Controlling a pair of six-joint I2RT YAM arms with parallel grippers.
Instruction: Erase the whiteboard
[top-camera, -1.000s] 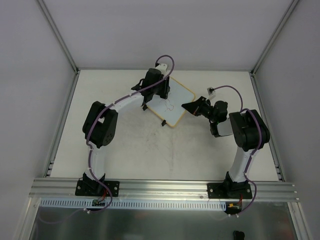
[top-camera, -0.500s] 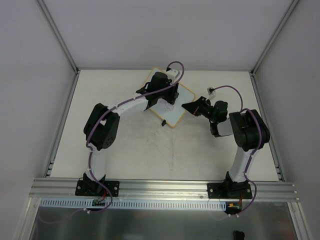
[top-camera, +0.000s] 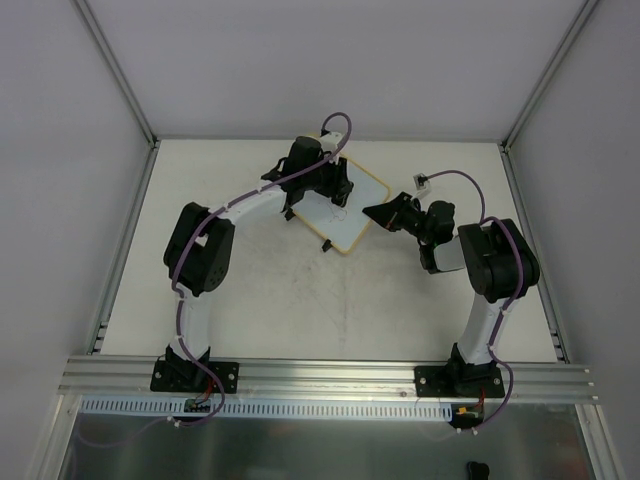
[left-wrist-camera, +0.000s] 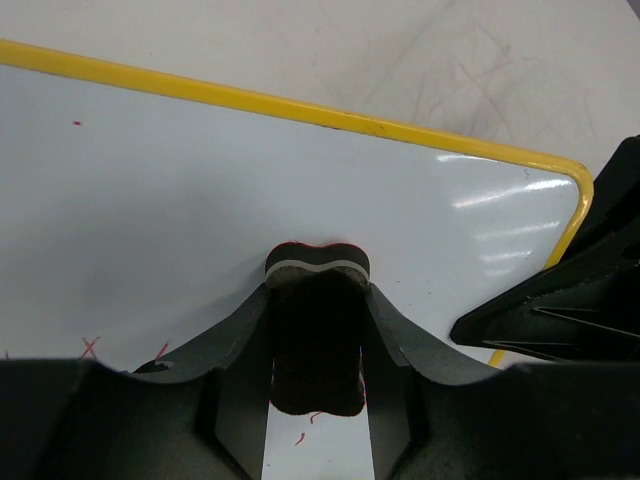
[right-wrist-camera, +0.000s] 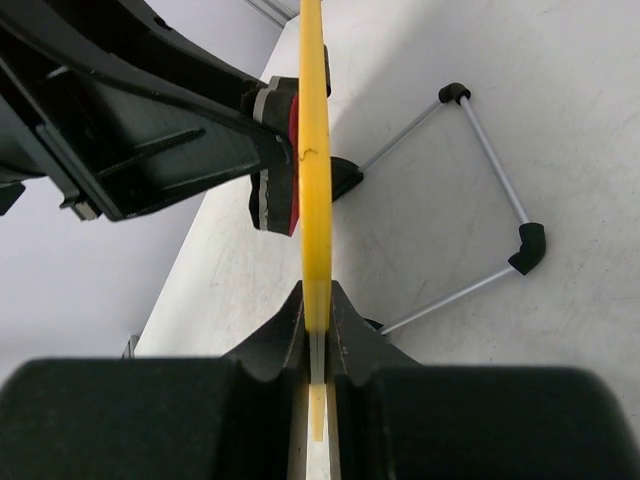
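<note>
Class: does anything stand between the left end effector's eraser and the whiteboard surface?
Nothing visible does. The left end effector holds the eraser against the whiteboard; the right end effector clamps its yellow edge.

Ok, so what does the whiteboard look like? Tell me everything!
The whiteboard has a shiny white face inside a yellow frame with rounded corners. A few tiny red marks show on it. A thin wire stand with black corner caps sits behind it. The right gripper pinches its edge, and the left gripper presses a dark eraser against its face.
</note>
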